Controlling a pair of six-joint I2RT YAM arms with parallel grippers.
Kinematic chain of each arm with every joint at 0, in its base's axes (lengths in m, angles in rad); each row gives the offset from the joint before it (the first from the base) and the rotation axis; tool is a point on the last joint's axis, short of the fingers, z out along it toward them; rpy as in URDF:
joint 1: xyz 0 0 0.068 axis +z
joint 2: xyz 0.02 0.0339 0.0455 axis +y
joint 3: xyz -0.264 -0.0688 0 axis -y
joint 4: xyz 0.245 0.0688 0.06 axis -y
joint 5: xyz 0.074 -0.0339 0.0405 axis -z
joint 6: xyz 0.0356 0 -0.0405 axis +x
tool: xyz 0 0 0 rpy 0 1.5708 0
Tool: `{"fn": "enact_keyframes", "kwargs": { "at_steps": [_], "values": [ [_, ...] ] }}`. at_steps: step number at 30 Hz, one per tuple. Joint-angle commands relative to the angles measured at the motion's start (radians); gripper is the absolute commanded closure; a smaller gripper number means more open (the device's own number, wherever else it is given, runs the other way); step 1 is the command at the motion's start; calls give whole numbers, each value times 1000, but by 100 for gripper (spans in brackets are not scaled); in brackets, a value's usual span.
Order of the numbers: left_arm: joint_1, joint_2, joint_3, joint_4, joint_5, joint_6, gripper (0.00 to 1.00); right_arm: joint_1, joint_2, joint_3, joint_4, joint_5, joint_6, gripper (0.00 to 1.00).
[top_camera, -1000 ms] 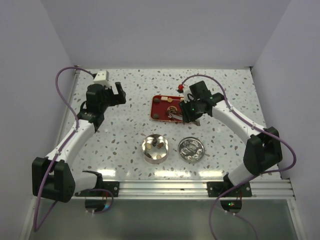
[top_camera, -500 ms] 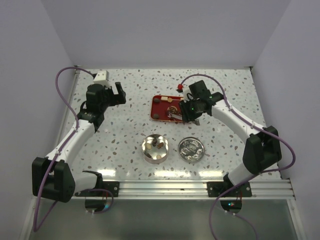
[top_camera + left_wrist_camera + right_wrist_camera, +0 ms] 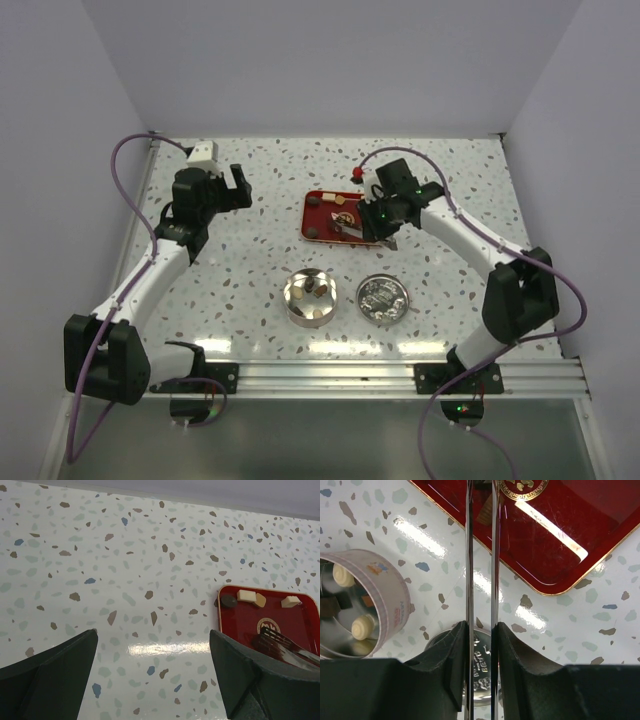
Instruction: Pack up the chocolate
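Several small chocolate pieces lie on the red tray (image 3: 326, 216): a dark round one (image 3: 229, 600) and cream and tan squares (image 3: 246, 596) along its far edge. More pieces (image 3: 362, 626) lie inside the open round tin (image 3: 309, 297). My right gripper (image 3: 384, 226) is shut on metal tongs (image 3: 480, 555), whose two blades reach out over the tray; their tips run out of the right wrist view. The tongs also show in the left wrist view (image 3: 280, 642). My left gripper (image 3: 228, 186) is open and empty above the bare table, left of the tray.
The tin's shiny lid (image 3: 382, 298) lies on the table right of the tin, below my right gripper (image 3: 481, 627). White walls close in the table on three sides. A small red part (image 3: 357, 174) sits on my right arm.
My right gripper with the tongs has shifted slightly toward the back over the tray. The left arm has not moved.
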Motion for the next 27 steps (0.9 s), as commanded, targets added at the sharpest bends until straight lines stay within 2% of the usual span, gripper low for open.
{"fn": "enact_keyframes", "kwargs": {
  "at_steps": [1,10,19,27],
  "values": [
    [5,-18,19,20,-3,-14,0,-4,-70,58,9,-53,-5,76],
    [5,-15,18,24,0,-14,0,-2,-192,72,-26,-102,16,77],
    [5,-9,23,20,-4,-14,0,15,-327,26,-103,-256,59,75],
    [5,-1,24,16,-4,-17,0,157,-394,-15,-201,-234,104,75]
  ]
}}
